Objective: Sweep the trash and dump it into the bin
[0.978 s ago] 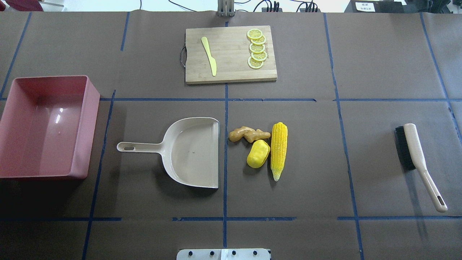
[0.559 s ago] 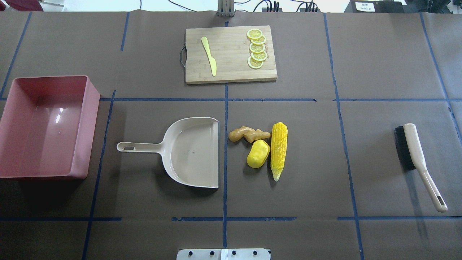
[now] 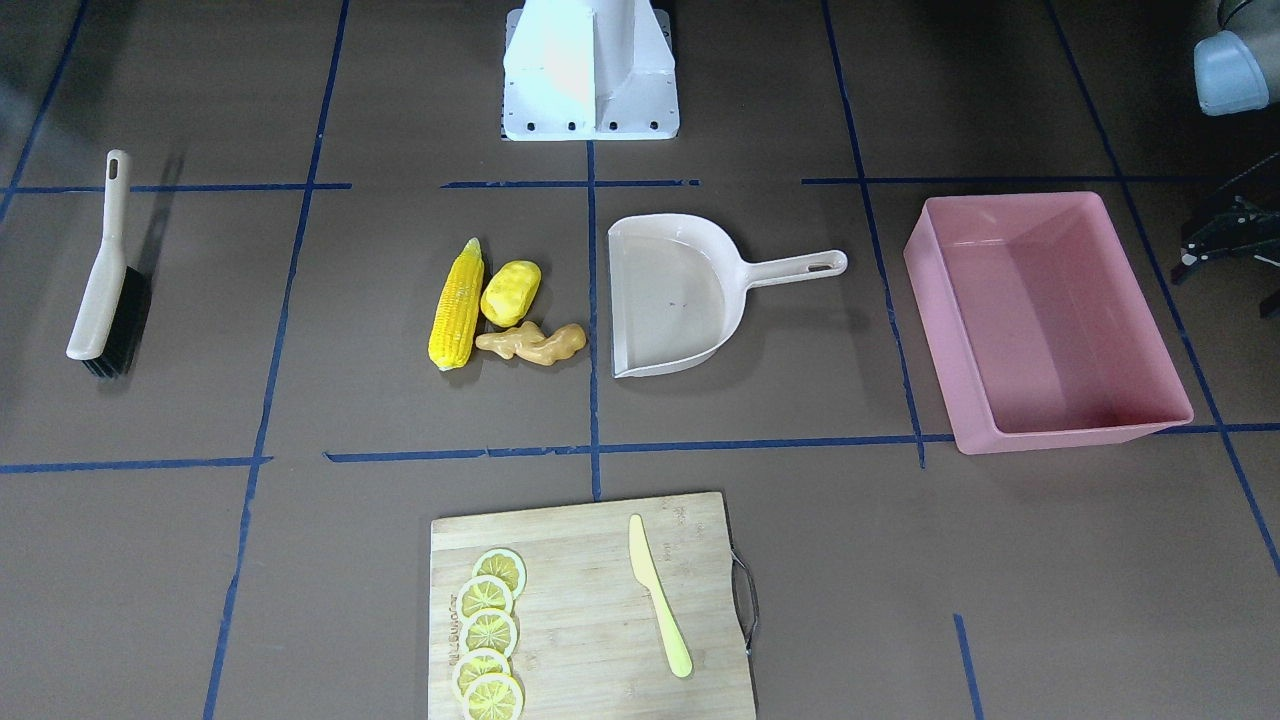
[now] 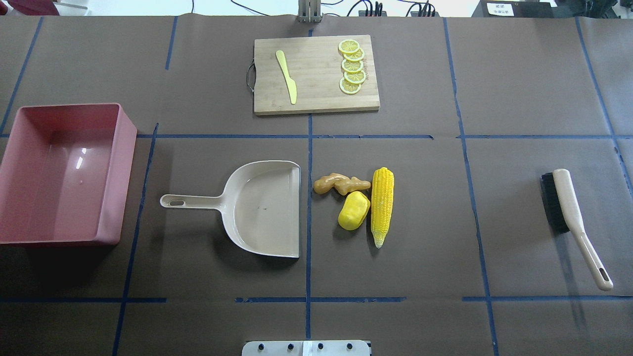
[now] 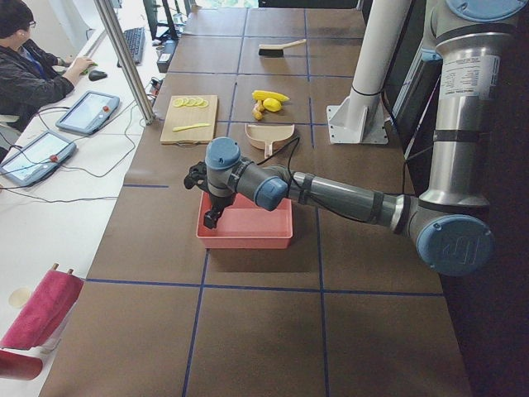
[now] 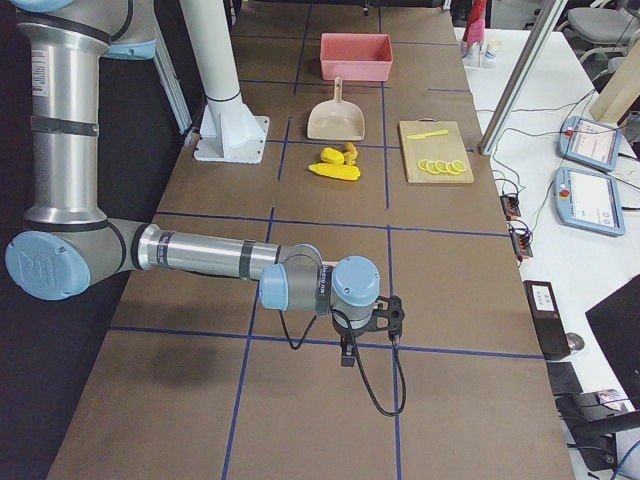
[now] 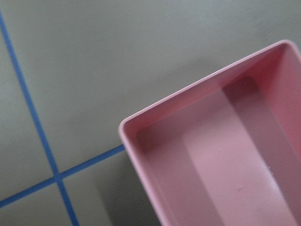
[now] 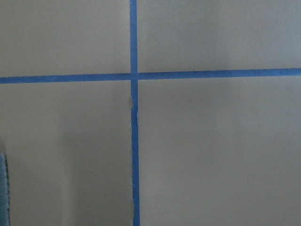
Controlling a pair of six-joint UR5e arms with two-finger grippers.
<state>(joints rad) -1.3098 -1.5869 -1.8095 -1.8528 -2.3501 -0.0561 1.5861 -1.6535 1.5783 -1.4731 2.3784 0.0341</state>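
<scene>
The trash lies in one cluster at the table's middle: a yellow corn cob [image 4: 382,205] [image 3: 456,305], a yellow potato-like piece [image 4: 354,210] [image 3: 510,292] and a tan ginger root [image 4: 341,184] [image 3: 530,345]. The pink bin [image 4: 123,163] [image 3: 1050,435] stands empty at the robot's left end. My left gripper [image 5: 208,198] [image 3: 1225,240] hovers over the bin's outer edge, and the left wrist view looks down on a bin corner [image 7: 188,92]. That gripper is open. My right gripper [image 6: 370,320] hangs above bare table far off at the right end, and it is open.
A beige dustpan [image 4: 267,207] [image 3: 670,300] lies just left of the trash, its mouth facing it. A beige brush [image 4: 568,207] [image 3: 100,290] lies on the right side. A cutting board [image 4: 316,94] with lemon slices and a pale knife sits at the far edge.
No object on the table has moved. The dark shadow in front of the bin has shrunk a little.
</scene>
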